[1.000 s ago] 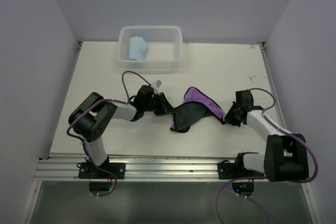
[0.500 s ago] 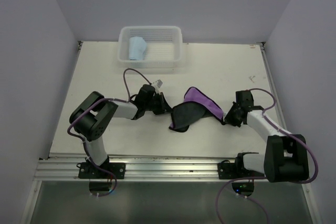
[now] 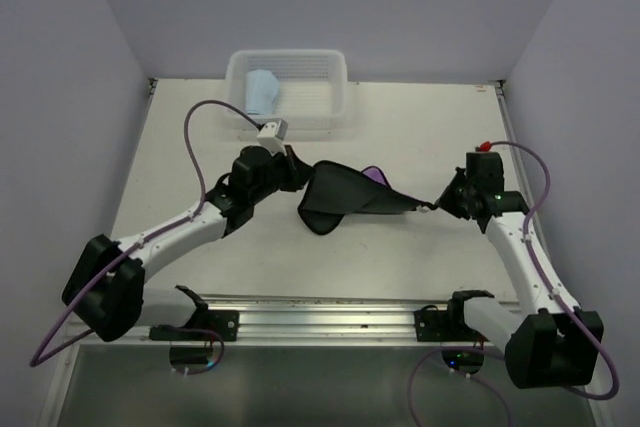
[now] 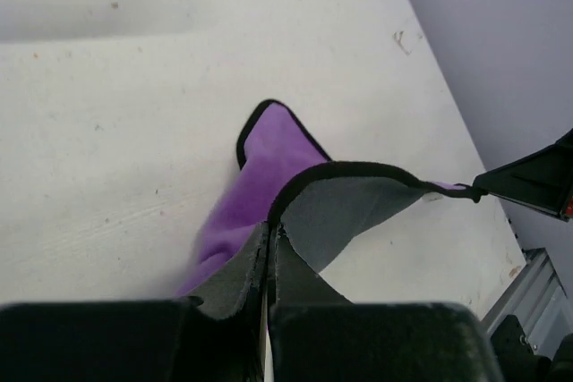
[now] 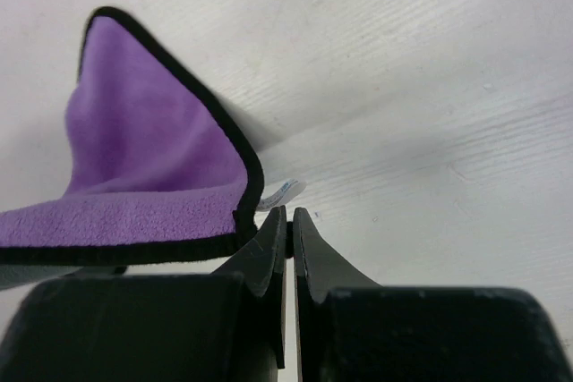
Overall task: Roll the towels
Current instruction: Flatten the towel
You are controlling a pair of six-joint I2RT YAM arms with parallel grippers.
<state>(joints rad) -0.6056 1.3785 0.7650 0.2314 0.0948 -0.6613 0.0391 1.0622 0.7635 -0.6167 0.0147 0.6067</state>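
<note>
We are pinching the purple towel (image 3: 345,195) taut between left gripper (image 4: 270,241) and right gripper (image 5: 288,223), apparently to flatten it for rolling.

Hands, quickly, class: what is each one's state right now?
The left hand is closed on the purple towel.
The right hand is closed on its other corner.

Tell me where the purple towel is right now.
In the top view, the purple towel is central, stretched between the left hand and right hand, nearer than the white basket.
</note>
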